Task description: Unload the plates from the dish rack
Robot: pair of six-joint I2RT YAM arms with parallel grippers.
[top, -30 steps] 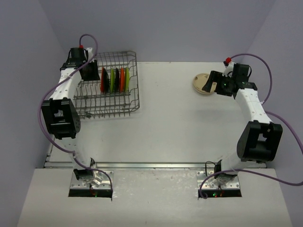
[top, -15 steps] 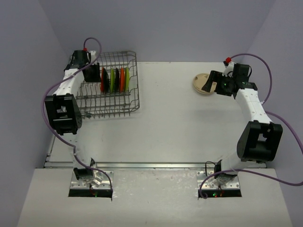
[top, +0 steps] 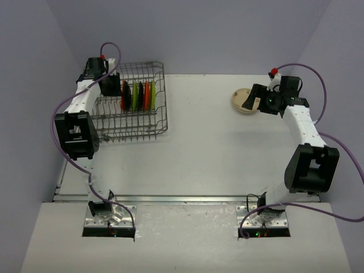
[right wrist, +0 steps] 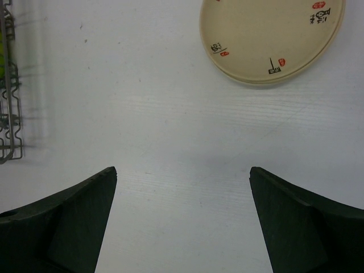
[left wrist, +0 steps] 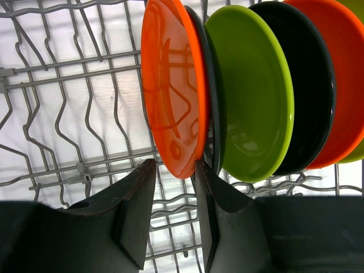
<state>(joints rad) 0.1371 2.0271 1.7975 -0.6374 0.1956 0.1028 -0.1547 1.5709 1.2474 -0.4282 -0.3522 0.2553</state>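
Left gripper (left wrist: 174, 164) in rack (left wrist: 85, 61), jaws narrowly astride orange plate (left wrist: 170, 85) rim, grip unclear, overhead view hid this, right gripper (right wrist: 182, 170) jaws wide, empty, over desk (right wrist: 170, 114) beside cream plate (right wrist: 267, 34)

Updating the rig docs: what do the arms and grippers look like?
The left arm and right arm have white links and blocky black joint housings. A purple cable loops along each, with a red cap near the wrist. Fingers are dark, wedge-shaped. Bases are bare metal plates.

cream plate (right wrist: 273, 40), small red and black printed marks near its rim, too small to read
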